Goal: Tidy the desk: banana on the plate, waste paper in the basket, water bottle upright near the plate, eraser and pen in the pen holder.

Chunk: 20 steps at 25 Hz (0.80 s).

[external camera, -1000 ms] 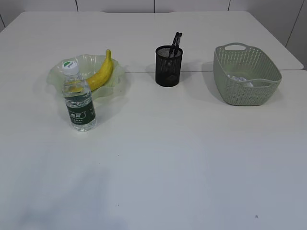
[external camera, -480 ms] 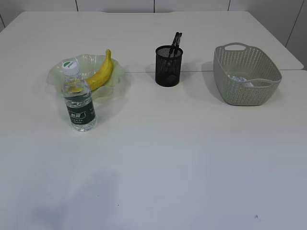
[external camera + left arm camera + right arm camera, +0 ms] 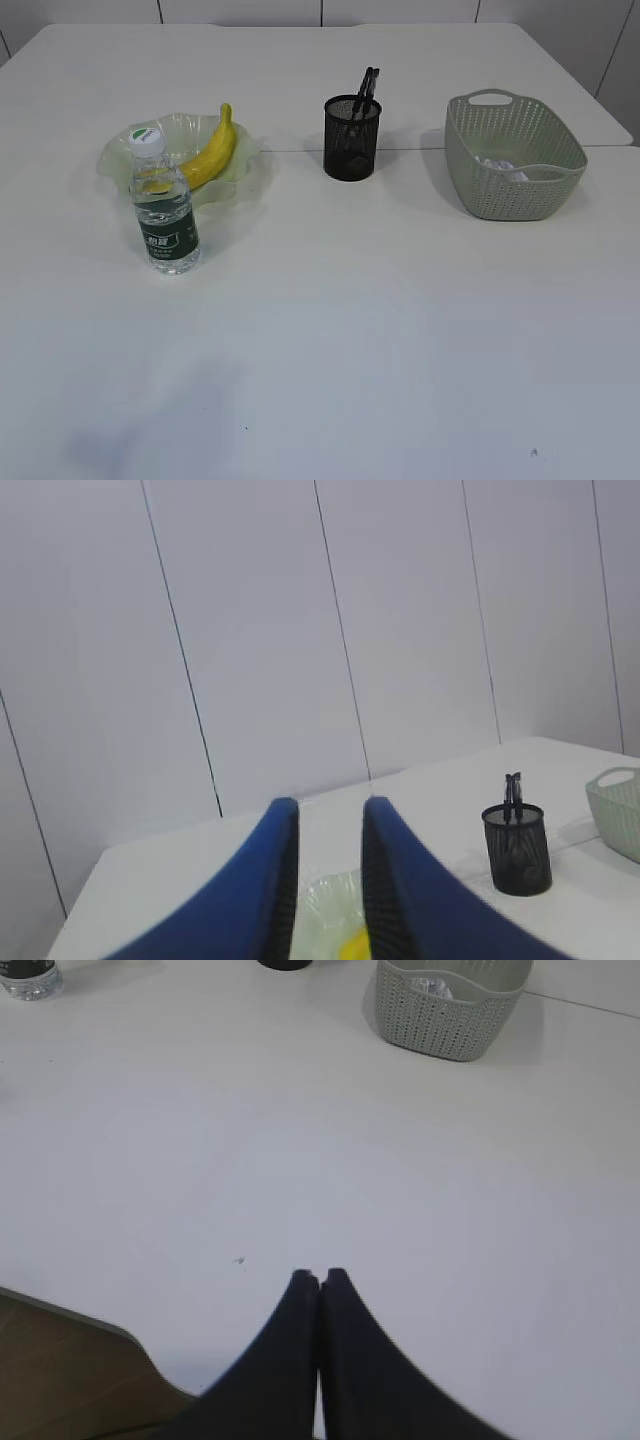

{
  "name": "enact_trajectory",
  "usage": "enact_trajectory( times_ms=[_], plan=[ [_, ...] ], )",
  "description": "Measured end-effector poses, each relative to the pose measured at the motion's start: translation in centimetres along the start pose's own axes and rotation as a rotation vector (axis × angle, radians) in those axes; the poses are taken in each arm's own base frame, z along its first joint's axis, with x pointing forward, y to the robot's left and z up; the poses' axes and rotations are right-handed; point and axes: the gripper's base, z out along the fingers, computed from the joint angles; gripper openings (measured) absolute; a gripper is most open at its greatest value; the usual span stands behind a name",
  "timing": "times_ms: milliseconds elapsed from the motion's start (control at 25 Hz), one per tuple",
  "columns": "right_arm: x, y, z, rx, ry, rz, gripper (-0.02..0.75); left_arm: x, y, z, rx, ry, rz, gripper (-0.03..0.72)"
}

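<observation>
A: Which step is in hand, do you think?

B: I judge the tidying is finished, or almost. On the desk everything seems to be in its place, and no arm is over it in the exterior view. The next move calls only for keeping the arms back; perhaps one check that the eraser is inside the holder, because I cannot see it through the mesh.

A: Take the holder as landmark. Where is each thing?

B: The basket, oval, grey-green plastic with woven-pattern sides, stands to the right of the holder, and crumpled white paper lies inside. The plate, translucent pale green with a wavy rim, is to the left of the holder. The banana, curved and smooth yellow, lies in it. The bottle, clear plastic with a dark green label and white cap, stands upright left of the holder, just in front of the plate. The pen, thin and dark, sticks up out of the holder, which is a black mesh cylinder.

A: And the grippers?

B: The left gripper has its blue jaws a little apart with nothing between them. The right gripper is closed, dark jaws touching, and it is empty.
</observation>
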Motion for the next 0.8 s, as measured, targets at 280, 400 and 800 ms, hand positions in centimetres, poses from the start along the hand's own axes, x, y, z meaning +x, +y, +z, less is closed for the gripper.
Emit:
enact_trajectory(
  times_ms=[280, 400, 800],
  plan=[
    [0.0, 0.0, 0.0, 0.000, 0.000, 0.000, -0.010, 0.8, 0.4, 0.0, -0.042, 0.089, -0.048, 0.144],
    [0.0, 0.0, 0.0, 0.000, 0.000, 0.000, -0.010, 1.1, 0.5, -0.1, -0.063, 0.119, -0.066, 0.144],
    [0.0, 0.0, 0.0, 0.000, 0.001, 0.000, -0.010, 2.0, 1.3, -0.3, -0.159, 0.217, -0.111, 0.144]
  ],
)
